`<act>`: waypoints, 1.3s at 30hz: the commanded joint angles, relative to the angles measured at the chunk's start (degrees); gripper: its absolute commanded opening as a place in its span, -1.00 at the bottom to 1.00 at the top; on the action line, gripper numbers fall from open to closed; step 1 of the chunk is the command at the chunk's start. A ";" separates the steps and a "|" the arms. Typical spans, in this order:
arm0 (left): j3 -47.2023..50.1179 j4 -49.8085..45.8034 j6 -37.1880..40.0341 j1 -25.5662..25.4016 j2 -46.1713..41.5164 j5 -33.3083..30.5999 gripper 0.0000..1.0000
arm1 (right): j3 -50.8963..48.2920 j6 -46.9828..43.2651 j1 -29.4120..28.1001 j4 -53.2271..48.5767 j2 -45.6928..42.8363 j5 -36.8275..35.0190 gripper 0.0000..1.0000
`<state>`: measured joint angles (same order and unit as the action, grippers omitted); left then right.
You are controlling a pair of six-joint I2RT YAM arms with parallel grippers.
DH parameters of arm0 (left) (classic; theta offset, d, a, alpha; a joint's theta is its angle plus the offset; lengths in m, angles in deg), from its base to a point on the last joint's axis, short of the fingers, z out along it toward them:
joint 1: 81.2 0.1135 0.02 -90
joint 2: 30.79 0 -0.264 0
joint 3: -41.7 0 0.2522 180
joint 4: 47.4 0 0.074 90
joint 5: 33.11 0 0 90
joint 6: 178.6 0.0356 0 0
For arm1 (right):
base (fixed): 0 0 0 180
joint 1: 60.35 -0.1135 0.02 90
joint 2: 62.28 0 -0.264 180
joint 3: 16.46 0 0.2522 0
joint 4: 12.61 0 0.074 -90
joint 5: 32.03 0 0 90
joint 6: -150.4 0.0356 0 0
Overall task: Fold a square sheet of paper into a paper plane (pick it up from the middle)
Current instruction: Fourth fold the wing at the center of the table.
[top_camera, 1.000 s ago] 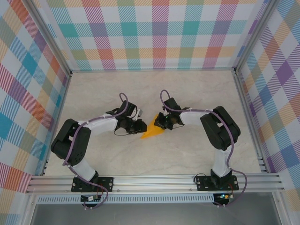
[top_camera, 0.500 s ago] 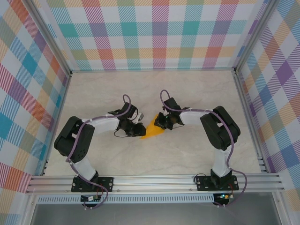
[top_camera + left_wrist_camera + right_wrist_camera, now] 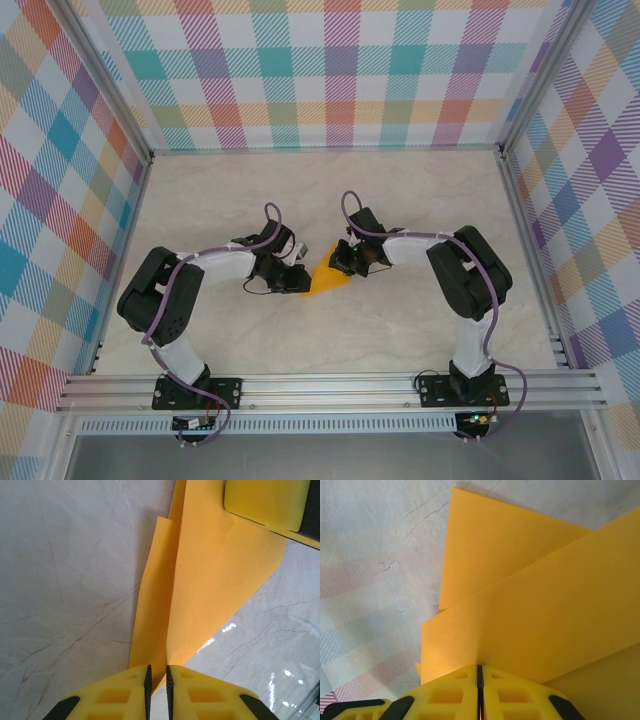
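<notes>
Paper [image 3: 325, 281], orange and folded into overlapping flaps, sits mid-table [image 3: 420, 200] between both grippers. Left gripper [image 3: 300, 281], at the paper's 9 o'clock: jaws part open, at a paper edge. Right gripper [image 3: 342, 265], at its 1 o'clock: jaws pressed tight on a fold.

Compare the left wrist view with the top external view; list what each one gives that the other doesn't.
Left wrist: the left tool part open at a folded edge of the paper, separate layers visible. Top external: both whole arms, the checked walls, the paper's pointed outline. Both: orange paper over the marble table, between the left and right tool.
</notes>
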<state>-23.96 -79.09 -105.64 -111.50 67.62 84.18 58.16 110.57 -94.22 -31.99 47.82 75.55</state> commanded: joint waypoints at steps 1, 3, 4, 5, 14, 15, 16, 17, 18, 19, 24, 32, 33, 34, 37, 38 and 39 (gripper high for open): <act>-0.66 -2.40 0.87 -0.37 0.20 -2.16 -0.69 | -0.66 0.10 0.12 -4.83 3.54 -3.87 -0.85; -0.62 -2.63 0.58 -0.39 0.20 -2.88 -0.76 | -0.50 0.18 0.12 -5.32 3.63 -4.05 -0.85; -0.53 -2.76 0.50 -0.37 0.20 -3.02 -0.77 | -0.40 0.24 0.12 -5.49 3.71 -4.18 -0.85; -0.53 -2.94 0.33 -0.37 0.22 -3.35 -0.78 | -0.31 0.27 0.12 -5.82 3.81 -4.30 -0.86; -1.43 -6.97 0.46 -0.37 -0.78 -5.27 -0.72 | -0.04 0.78 0.12 -6.45 4.25 -4.58 -0.85; -1.82 -6.96 0.30 -0.37 -1.61 -4.94 -0.69 | -0.04 0.80 0.13 -6.51 4.20 -4.58 -0.86; -2.23 -6.25 -0.47 -0.37 -2.70 -4.33 -0.65 | -0.08 0.89 0.16 -6.36 4.15 -4.52 -0.85; -2.33 -4.81 -1.64 -0.37 -3.95 -3.59 -0.60 | -0.13 0.86 0.12 -6.41 4.08 -4.57 -0.85; -2.41 -3.29 -2.82 -0.37 -5.07 -2.95 -0.56 | -0.13 0.86 0.12 -6.35 4.07 -4.58 -0.86; -2.22 -1.42 -4.43 -0.45 -6.04 -2.09 -0.54 | -0.21 0.89 0.07 -6.39 4.06 -4.58 -0.85; 0.78 12.14 -13.33 -0.94 -4.36 1.94 -0.68 | -0.47 1.14 0.12 -5.93 4.33 -4.45 -0.86; 0.32 15.73 -16.69 -2.48 1.99 1.63 -0.86 | -0.48 1.15 0.12 -5.78 4.59 -4.23 -0.85; 0.45 15.90 -16.96 -2.48 2.37 1.52 -0.87 | -0.39 1.15 0.11 -5.78 4.59 -4.22 -0.85; 0.47 15.83 -17.20 -2.48 2.85 1.33 -0.87 | -0.39 1.11 0.12 -5.81 4.59 -4.22 -0.86; 0.48 15.20 -17.08 -2.48 3.74 1.79 -0.88 | -0.30 1.23 0.07 -6.04 4.59 -4.31 -0.86; 0.37 14.51 -16.68 -2.48 3.85 1.65 -0.88 | -0.30 1.15 0.10 -6.00 4.59 -4.31 -0.85; 0.24 13.96 -16.34 -2.48 3.98 1.85 -0.88 | -0.30 1.15 0.12 -6.05 4.55 -4.31 -0.85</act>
<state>-23.96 -65.06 -121.81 -113.49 70.88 84.93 59.19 111.01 -94.22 -33.33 48.37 75.59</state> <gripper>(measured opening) 0.062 0.074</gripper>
